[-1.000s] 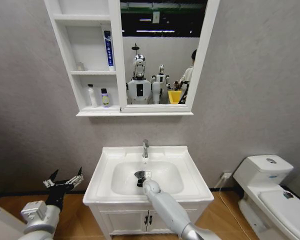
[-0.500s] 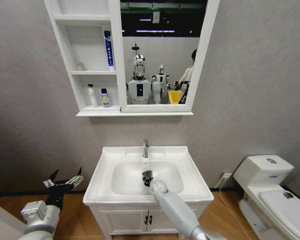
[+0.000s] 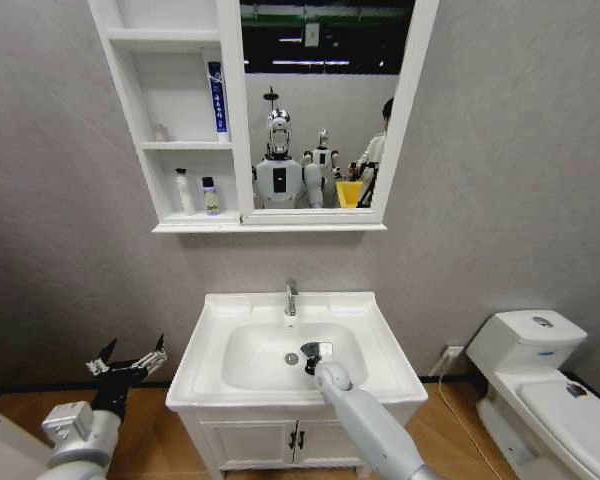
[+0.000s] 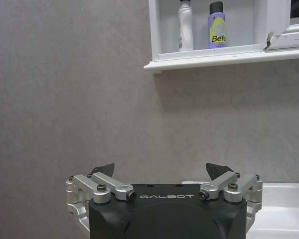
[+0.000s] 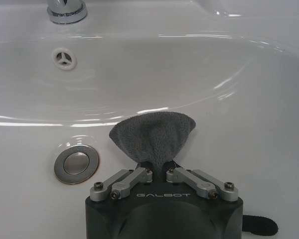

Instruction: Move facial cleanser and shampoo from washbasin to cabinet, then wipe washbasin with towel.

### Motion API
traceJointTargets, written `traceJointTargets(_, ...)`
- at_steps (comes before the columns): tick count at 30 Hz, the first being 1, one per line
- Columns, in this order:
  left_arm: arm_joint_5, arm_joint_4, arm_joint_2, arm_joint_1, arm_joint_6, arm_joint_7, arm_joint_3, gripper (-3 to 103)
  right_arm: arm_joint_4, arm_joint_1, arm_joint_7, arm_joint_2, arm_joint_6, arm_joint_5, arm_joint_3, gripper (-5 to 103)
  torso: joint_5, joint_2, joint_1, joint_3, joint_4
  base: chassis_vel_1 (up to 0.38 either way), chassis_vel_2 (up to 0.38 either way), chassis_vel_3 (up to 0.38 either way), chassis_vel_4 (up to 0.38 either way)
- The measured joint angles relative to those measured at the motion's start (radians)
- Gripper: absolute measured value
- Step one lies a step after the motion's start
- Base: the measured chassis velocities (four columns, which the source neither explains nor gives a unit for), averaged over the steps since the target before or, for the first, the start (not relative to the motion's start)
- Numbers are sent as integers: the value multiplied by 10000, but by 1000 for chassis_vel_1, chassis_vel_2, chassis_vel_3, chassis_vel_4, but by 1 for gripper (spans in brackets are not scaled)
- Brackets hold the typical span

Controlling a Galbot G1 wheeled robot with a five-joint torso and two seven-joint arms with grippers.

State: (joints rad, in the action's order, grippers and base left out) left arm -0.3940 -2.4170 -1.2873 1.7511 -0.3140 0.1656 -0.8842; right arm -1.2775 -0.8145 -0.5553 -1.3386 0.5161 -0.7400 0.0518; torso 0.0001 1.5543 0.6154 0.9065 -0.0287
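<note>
Since a second ago the right hand (image 3: 314,352) has travelled across the bowl of the washbasin (image 3: 208,378) from left of centre to the right of the drain (image 3: 292,358), which it had covered and which now lies bare. Its fingers are pinched tight on the towel (image 5: 153,136) — a dark grey fan of cloth pressed against the white bowl floor just beside the drain; the fingertips themselves are buried in the fold. In the head view the towel is largely masked by the hand and forearm. The left hand (image 3: 130,362) hangs at the robot's left, clear of the basin, fingers spread and holding nothing. On the lowest shelf of the cabinet (image 3: 175,226) stand a white bottle (image 4: 185,26) and a purple bottle (image 4: 216,26) — its label cut off after "Befe".
</note>
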Motion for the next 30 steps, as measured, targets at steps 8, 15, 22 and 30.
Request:
traceJointTargets(8, 0, 0, 0, 0, 0, 0, 0, 100, -118, -57, -201, 134, -34, 205, -176, 8, 0, 0, 0, 0, 0, 0, 0, 0, 0)
traceJointTargets(15, 0, 0, 0, -1, 0, 0, 0, 100, -140, -105, -330, 251, -154, 496, -394, 8, 0, 0, 0, 0, 0, 0, 0, 0, 0)
traceJointTargets(22, 0, 0, 0, 0, 0, 0, 0, 100, -186, -109, -381, 358, -352, 1026, -575, 8, -1, 0, 0, 0, 0, 0, 0, 0, 0)
traceJointTargets(30, 0, 0, 0, 0, 0, 0, 0, 100, -218, -7, -348, 450, -689, 1705, -676, 8, -1, 0, 0, 0, 0, 0, 0, 0, 0)
